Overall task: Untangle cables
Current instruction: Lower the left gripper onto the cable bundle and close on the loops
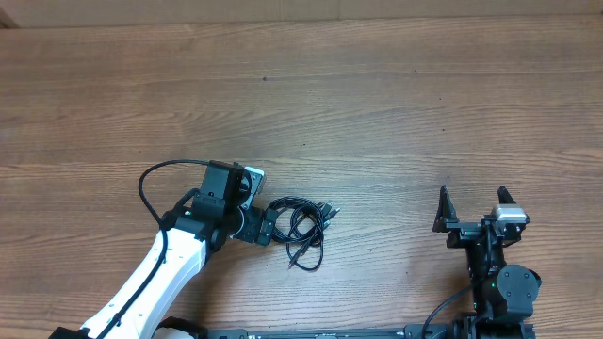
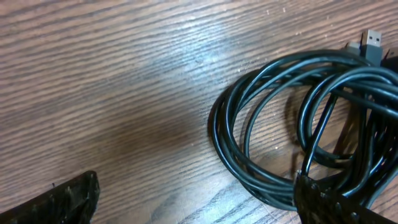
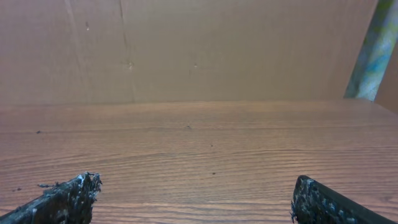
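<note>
The cables lie as one small bundle of thin black loops on the wooden table, a little in front of centre. In the left wrist view the cables fill the right side, with a silver-tipped plug at the top right. My left gripper is at the bundle's left edge. It is open, and its right finger overlaps the lower loops, with nothing pinched between the fingers. My right gripper is open and empty at the front right, far from the cables; its view shows bare table and a brown wall behind.
The wooden table stretches back to a brown wall. A thicker black cord loops off the left arm, left of its gripper.
</note>
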